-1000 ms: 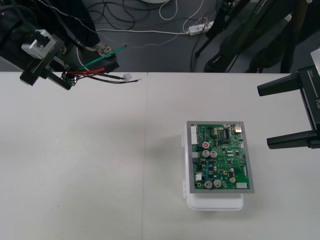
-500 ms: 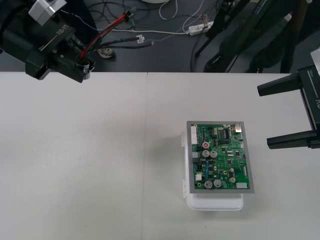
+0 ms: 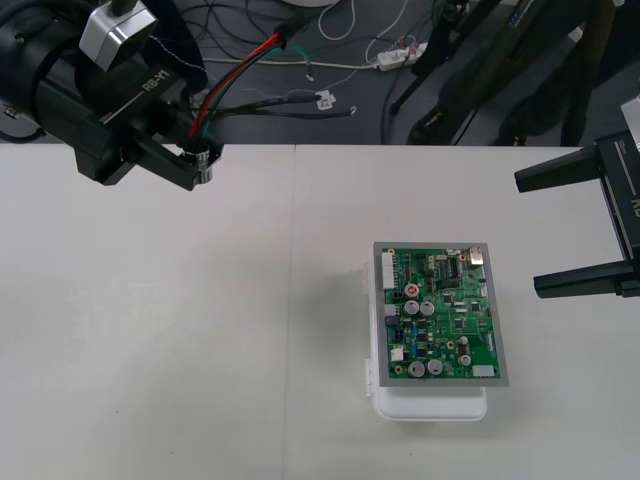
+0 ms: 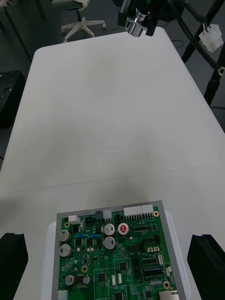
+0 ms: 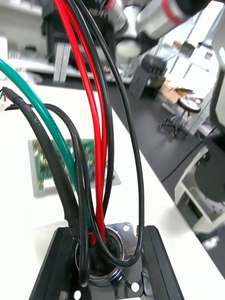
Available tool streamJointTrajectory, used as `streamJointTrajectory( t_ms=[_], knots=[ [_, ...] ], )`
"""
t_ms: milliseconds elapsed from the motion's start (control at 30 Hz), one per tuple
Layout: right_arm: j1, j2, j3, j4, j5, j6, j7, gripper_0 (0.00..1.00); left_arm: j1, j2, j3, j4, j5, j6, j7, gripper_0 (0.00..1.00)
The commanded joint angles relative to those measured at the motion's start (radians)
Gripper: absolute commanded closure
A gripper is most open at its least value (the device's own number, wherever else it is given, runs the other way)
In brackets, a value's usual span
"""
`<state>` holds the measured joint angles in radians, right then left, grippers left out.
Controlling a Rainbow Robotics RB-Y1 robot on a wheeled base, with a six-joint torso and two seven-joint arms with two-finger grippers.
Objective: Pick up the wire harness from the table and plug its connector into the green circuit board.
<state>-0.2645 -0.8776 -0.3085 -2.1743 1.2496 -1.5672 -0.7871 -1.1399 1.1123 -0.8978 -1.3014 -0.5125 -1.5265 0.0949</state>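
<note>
The table point(image 3: 180, 350) carries only the green circuit board point(image 3: 437, 312) on its white base point(image 3: 430, 405), set toward the right edge and closer to the near edge than the far one. The left arm point(image 3: 60, 80) hangs over the far edge near the far-left corner. Its jaws are clamped on the round metal socket point(image 3: 203, 160) of the wire harness, so the harness is off the table, well apart from the board. The right arm point(image 3: 625, 200) waits at the right edge, jaws wide apart and holding nothing.

The main risk, as I judge it, comes from where the harness is gripped. The wires point(image 3: 240, 70) (red, green and black) loop up and out past the far edge. The small pale plug point(image 3: 323, 99) hangs loose at their end, over the floor, not steered by anything. Carried to the board like this, the plug would likely swing or trail, and the slack wires could catch on the tall parts standing up from the board. The plug probably needs passing to the right jaws first, and a poor catch there could drop it. The smooth round socket might also twist in the jaws under the wires' pull.
</note>
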Motion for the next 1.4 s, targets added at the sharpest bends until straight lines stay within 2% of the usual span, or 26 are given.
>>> streamJointTrajectory(
  t_ms=[33, 267, 700, 1033, 1267, 1400],
  knots=[
    [-0.01, -0.032, -0.027, -0.013, 0.002, -0.004, -0.057, 0.0, 0.066, -0.062, 0.112, -0.078, 0.019, -0.044, 0.111, 1.0],
    [-0.01, -0.032, -0.027, -0.013, 0.002, -0.004, -0.057, 0.0, 0.146, -0.123, 0.165, -0.202, 0.017, -0.044, 0.215, 1.0],
    [-0.01, -0.032, -0.027, -0.013, 0.002, -0.004, -0.057, 0.0, 0.226, -0.289, 0.165, -0.272, -0.066, -0.044, 0.256, 1.0],
    [-0.01, -0.032, -0.027, -0.013, 0.002, -0.004, -0.057, 0.0, 0.302, -0.425, 0.166, -0.237, -0.104, -0.044, 0.279, 1.0],
    [-0.01, -0.032, -0.027, -0.013, 0.002, -0.004, -0.057, 0.0, 0.353, -0.539, 0.197, -0.151, -0.141, -0.044, 0.279, 1.0],
    [0.037, -0.026, -0.018, 0.011, -0.004, -0.004, -0.055, 0.0, 0.353, -0.565, 0.203, -0.104, -0.141, -0.044, 0.275, 1.0]
  ],
)
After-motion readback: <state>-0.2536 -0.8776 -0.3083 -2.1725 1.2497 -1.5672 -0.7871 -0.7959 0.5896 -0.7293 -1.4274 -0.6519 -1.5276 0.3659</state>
